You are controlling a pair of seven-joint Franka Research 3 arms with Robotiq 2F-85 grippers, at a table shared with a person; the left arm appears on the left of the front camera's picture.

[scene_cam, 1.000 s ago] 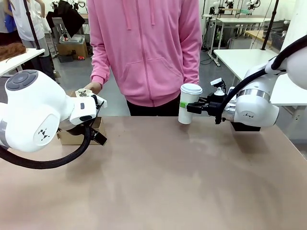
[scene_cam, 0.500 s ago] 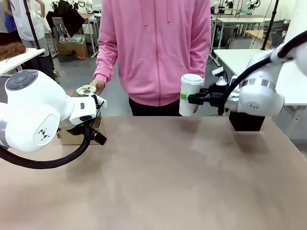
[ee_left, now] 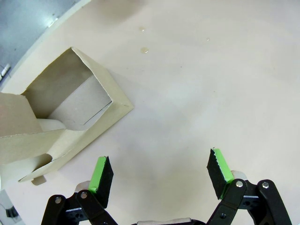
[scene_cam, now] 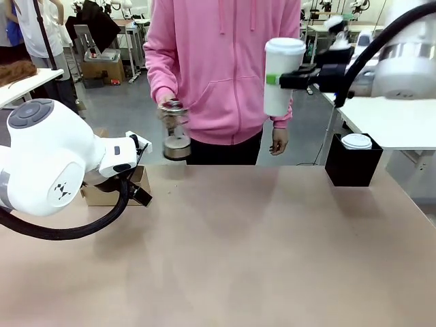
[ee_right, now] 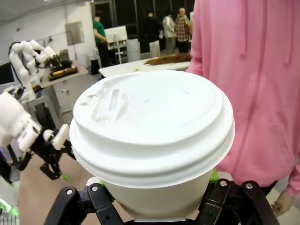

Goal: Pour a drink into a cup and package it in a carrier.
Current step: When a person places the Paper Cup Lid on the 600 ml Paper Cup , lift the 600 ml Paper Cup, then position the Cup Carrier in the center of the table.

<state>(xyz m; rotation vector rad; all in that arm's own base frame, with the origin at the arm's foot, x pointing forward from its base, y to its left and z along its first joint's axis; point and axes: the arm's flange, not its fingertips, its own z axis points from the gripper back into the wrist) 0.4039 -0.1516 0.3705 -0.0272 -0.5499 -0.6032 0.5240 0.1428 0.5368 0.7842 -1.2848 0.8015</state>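
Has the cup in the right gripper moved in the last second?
Yes, upward. The cup in the right gripper sat near the table's far edge; now it hangs well above that edge.

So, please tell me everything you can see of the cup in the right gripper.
The cup is tall, white, tapered, and looks like paper. A white plastic dome lid with a sip opening closes it. It is upright, high above the table, before the person's pink top. The right gripper is shut on its side; nothing else touches it.
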